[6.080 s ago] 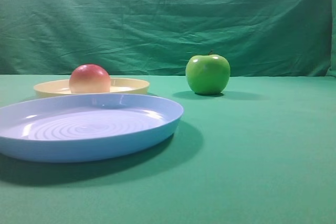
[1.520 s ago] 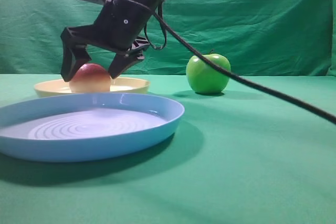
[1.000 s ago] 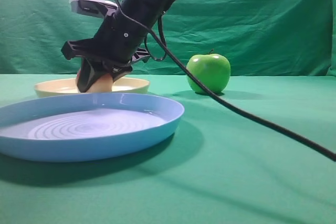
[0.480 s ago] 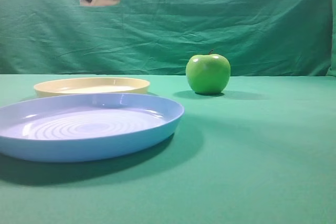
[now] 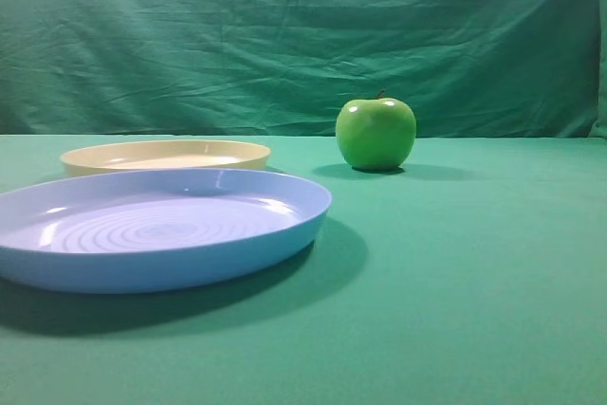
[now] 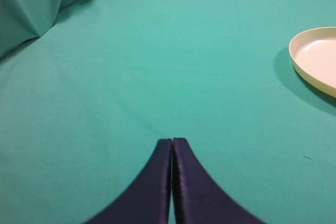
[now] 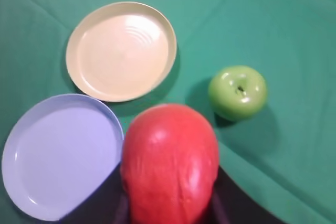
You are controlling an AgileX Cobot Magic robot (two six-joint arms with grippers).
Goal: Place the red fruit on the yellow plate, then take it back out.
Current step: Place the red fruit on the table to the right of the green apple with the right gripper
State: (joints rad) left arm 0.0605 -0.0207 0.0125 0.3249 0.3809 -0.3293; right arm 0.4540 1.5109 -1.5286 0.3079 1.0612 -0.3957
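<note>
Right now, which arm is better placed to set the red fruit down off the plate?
Right: the right gripper grips the red fruit above the table. The left gripper is shut, holding nothing.

Red fruit (image 7: pixel 169 165) hides right gripper (image 7: pixel 170 214); yellow plate (image 6: pixel 315 59) cropped.

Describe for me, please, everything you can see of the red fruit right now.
The red fruit shows only in the right wrist view. It is round and smooth, red all over the side facing the camera, with a soft sheen and faint pale streaks. It sits between the dark fingers of the right gripper, which is shut on it and hides its lower edge. It hangs high above the green cloth, touching neither plate nor the cloth. Its underside and any stem cannot be seen.
</note>
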